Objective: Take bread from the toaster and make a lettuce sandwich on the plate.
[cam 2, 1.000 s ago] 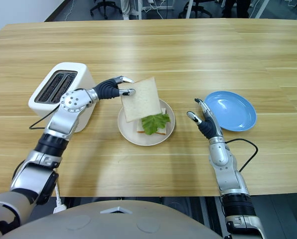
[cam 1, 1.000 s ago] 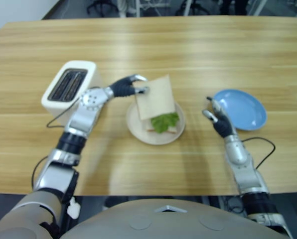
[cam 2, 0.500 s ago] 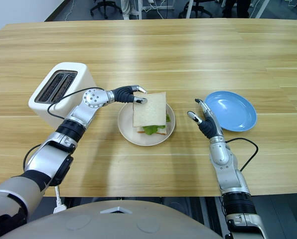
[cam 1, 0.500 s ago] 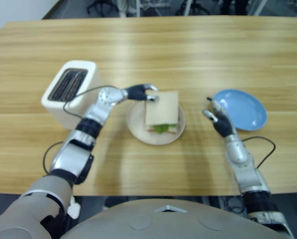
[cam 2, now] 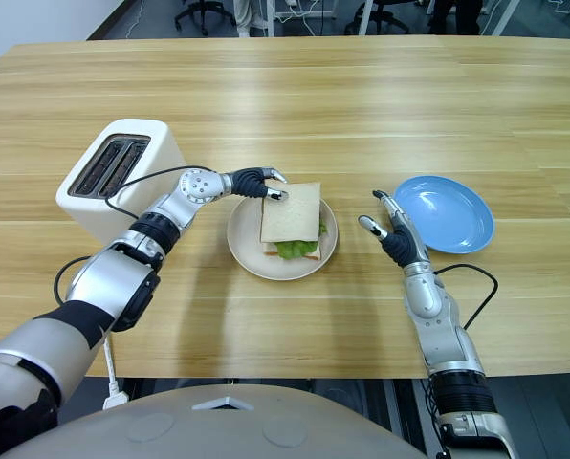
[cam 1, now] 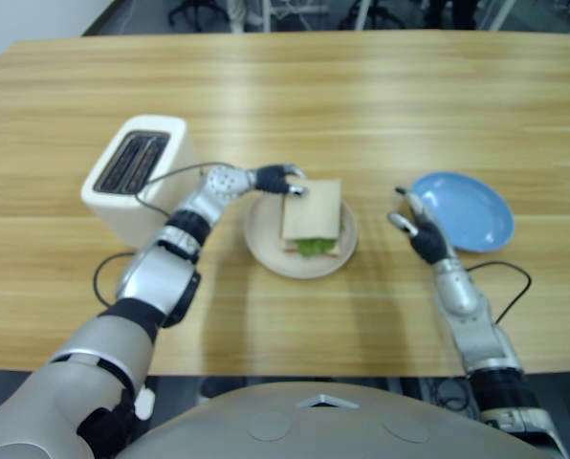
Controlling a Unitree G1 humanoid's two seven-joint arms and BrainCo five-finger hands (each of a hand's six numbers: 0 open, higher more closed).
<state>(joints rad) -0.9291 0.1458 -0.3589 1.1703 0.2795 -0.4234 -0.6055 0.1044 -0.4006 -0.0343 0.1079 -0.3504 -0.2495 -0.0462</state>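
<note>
One sandwich is sitting on the beige plate (cam 2: 241,245). The top slice (cam 2: 293,210) is held tilted over lettuce (cam 2: 291,250) and a bottom slice (cam 2: 268,251), its longer side running near to far. The left hand (cam 2: 254,181) is pinching its far-left corner. The right hand (cam 2: 392,235) is resting open, holding nothing, just left of the one blue plate (cam 2: 448,212). The single toaster (cam 2: 113,177) is standing at the left, its two slots pointing near to far.
</note>
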